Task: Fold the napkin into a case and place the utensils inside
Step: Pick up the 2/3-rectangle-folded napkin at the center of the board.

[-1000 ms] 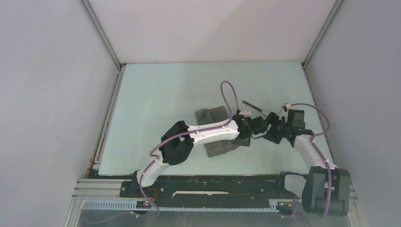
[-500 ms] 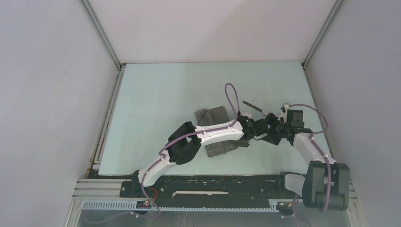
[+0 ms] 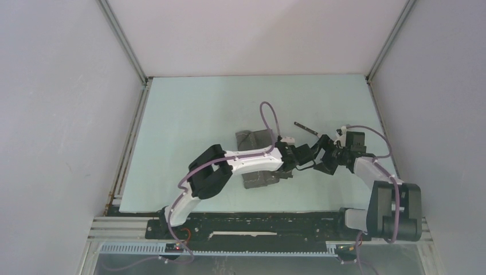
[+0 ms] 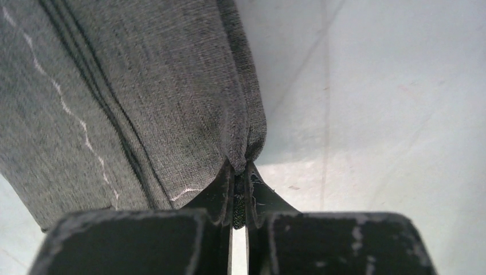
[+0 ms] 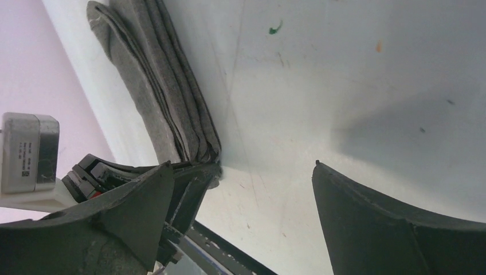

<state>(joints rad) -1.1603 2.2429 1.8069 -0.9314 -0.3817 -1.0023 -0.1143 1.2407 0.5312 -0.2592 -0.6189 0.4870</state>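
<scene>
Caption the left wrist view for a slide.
Left fingers pinch a corner of the folded grey napkin, pale table beyond.

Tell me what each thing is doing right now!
napkin: folded in layers, lying flat, one corner pinched.
left gripper: shut on the napkin's corner.
right gripper: open, holding nothing, beside the napkin.
knife: lying on the table, outside the napkin.
</scene>
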